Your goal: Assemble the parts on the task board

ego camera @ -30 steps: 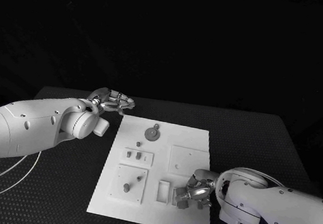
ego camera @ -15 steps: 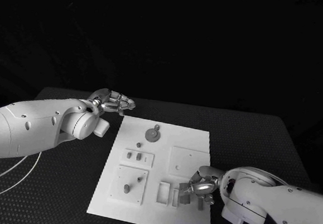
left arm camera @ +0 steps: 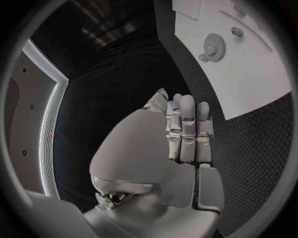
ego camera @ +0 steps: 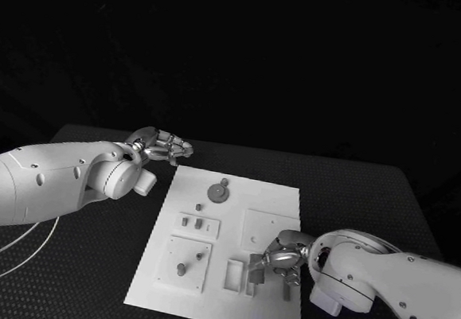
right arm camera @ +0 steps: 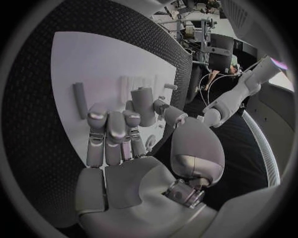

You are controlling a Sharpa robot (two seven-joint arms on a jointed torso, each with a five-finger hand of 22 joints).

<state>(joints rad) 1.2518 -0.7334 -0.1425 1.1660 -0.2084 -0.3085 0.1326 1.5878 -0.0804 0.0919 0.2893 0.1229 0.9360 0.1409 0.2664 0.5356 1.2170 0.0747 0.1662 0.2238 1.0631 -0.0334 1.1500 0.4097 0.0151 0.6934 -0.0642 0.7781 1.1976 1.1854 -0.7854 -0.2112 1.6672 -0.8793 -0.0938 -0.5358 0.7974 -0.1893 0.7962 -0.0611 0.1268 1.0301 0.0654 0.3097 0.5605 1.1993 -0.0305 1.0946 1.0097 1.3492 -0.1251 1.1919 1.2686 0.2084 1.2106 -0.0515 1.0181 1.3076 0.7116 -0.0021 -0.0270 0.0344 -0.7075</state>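
- No text, label, brand, number or sign can be read in any view.
- The task board (ego camera: 231, 244) carries no legible markings.
- The arms and hands show no legible lettering.
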